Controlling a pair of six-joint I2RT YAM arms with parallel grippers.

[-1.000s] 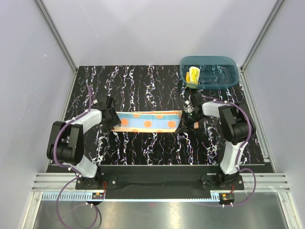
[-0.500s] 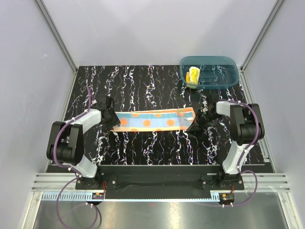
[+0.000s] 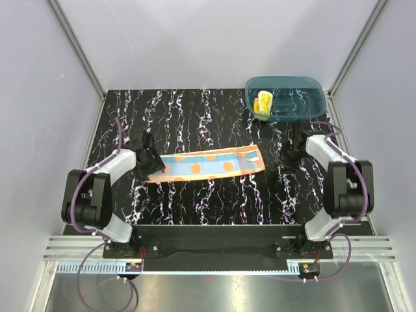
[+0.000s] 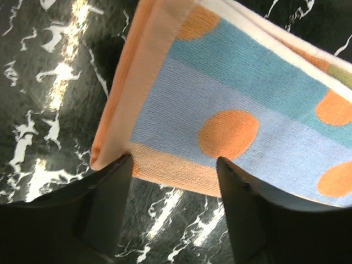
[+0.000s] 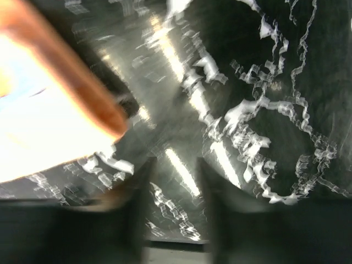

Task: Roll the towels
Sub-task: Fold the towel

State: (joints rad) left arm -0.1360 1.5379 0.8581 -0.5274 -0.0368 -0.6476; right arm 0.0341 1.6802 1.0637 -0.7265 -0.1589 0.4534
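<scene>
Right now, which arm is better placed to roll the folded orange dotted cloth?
Left: left gripper open at one end of the orange dotted cloth; right gripper open, apart from it.

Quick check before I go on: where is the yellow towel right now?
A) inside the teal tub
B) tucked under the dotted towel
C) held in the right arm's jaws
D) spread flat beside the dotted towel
A: the yellow towel sits bundled up inside the teal tub, well apart from the dotted towel.
</scene>
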